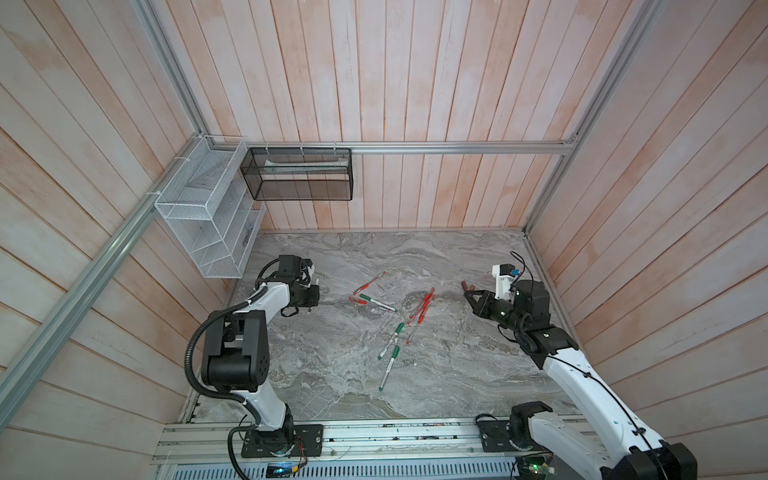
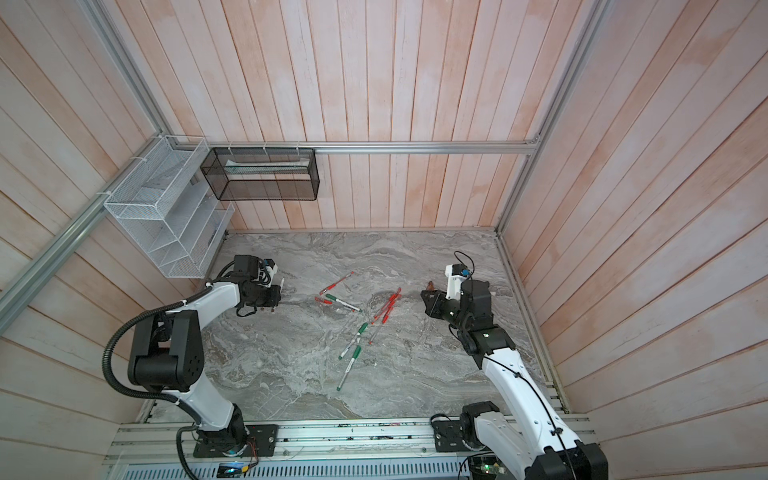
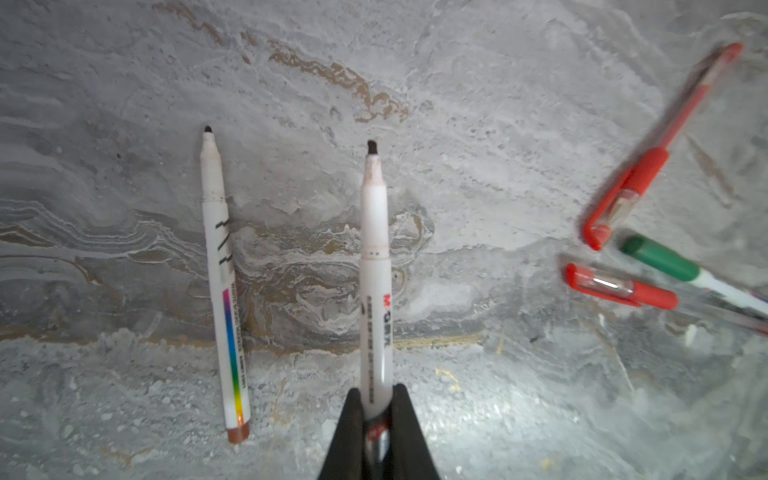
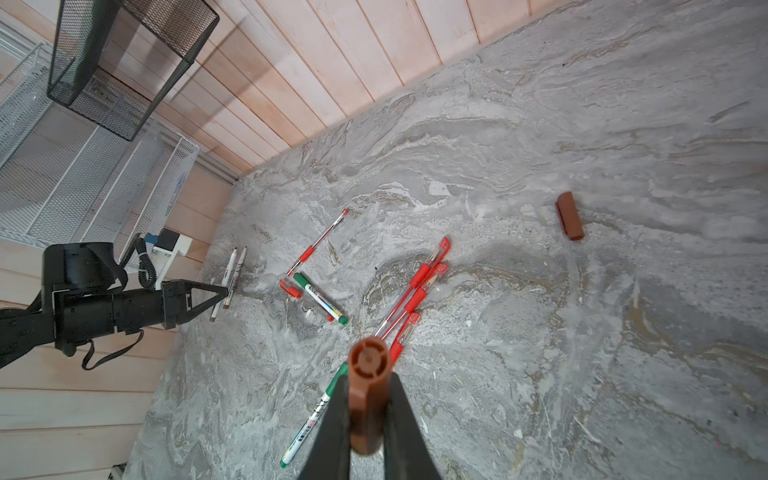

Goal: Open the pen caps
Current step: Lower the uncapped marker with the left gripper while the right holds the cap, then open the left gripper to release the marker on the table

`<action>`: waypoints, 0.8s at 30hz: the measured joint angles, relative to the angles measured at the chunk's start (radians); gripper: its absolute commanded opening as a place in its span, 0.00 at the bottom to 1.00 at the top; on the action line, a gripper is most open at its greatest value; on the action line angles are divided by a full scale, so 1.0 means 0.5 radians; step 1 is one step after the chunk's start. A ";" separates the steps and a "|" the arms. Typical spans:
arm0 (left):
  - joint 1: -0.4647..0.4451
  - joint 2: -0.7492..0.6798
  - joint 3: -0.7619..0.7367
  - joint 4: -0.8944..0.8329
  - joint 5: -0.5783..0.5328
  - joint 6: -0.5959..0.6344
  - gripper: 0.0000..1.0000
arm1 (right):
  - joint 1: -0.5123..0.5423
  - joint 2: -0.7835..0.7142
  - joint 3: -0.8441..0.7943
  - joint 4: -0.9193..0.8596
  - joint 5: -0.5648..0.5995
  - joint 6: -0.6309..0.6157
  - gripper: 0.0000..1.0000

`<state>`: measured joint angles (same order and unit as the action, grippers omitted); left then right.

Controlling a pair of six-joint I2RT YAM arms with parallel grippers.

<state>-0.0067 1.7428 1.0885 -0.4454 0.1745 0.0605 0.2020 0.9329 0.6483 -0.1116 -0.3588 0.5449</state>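
Note:
My left gripper (image 3: 376,390) (image 1: 311,304) is shut on the rear end of a white marker barrel (image 3: 374,257) whose dark tip is bare. A second uncapped marker (image 3: 224,291) lies beside it on the table. My right gripper (image 4: 368,380) (image 1: 466,294) is shut on a chunky brown cap (image 4: 368,399), held above the table. Another brown cap (image 4: 569,216) lies loose on the marble. Capped pens lie in the middle: several red-capped ones (image 1: 422,307), a red pen (image 1: 370,283) and green-capped markers (image 1: 399,328) (image 1: 394,353) (image 1: 365,297).
The marble table (image 1: 332,374) is walled by wooden panels on three sides. A white wire basket (image 1: 199,208) and a black mesh basket (image 1: 297,174) hang at the back left. A metal rail (image 1: 374,436) with both arm bases runs along the front edge.

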 measured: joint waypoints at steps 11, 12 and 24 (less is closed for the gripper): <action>-0.037 0.169 0.117 0.018 -0.220 -0.088 0.00 | -0.031 -0.104 -0.069 -0.048 0.005 -0.036 0.00; -0.040 0.186 0.121 0.018 -0.233 -0.096 0.00 | -0.031 -0.105 -0.069 -0.047 0.005 -0.036 0.00; -0.041 0.304 0.172 0.032 -0.315 -0.143 0.13 | -0.034 -0.120 -0.069 -0.047 0.007 -0.038 0.00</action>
<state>-0.0273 1.8946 1.1744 -0.4294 0.0170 -0.0113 0.1848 0.8730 0.6136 -0.1352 -0.3553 0.5259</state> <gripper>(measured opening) 0.107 0.129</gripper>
